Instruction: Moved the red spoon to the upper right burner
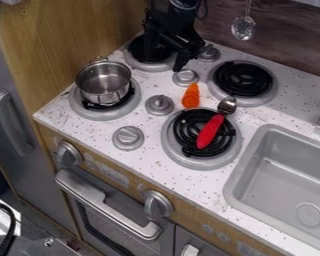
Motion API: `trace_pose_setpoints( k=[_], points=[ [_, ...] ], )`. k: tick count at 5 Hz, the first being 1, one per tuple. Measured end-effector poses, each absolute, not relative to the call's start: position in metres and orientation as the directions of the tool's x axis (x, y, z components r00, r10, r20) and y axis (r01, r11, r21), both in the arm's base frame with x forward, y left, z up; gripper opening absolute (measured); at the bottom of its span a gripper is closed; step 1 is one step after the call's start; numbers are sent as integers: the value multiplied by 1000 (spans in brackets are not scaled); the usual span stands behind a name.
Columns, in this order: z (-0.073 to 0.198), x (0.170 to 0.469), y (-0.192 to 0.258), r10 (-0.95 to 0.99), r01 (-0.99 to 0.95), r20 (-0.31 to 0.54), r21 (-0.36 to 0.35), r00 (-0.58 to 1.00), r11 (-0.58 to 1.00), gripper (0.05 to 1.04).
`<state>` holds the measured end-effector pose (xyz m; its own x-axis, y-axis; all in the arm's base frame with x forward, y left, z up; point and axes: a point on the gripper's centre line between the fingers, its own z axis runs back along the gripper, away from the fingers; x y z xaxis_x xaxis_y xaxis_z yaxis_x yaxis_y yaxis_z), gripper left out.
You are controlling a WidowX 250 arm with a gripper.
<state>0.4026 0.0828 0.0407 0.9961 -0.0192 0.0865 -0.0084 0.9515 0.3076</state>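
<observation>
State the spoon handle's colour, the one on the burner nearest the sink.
Red handle, seen best in the camera view.

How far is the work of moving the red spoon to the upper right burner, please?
The move does not look done. The red spoon lies across the lower right burner, its metal end pointing up towards the upper right burner. The spoon is not in hand: the gripper is by the upper left burner. Picking up the spoon and placing it seem left.

The counter (288, 100) (speckled white) bears a tapered orange piece (191, 96).
</observation>
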Motion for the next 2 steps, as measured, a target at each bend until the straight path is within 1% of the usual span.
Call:
trace_pose_setpoints(
  k=[1,2],
  points=[
    [19,395,81,-17,8,28,300,999,954,999],
    [0,376,65,-3,5,-7,279,1000,960,999]
  ],
)
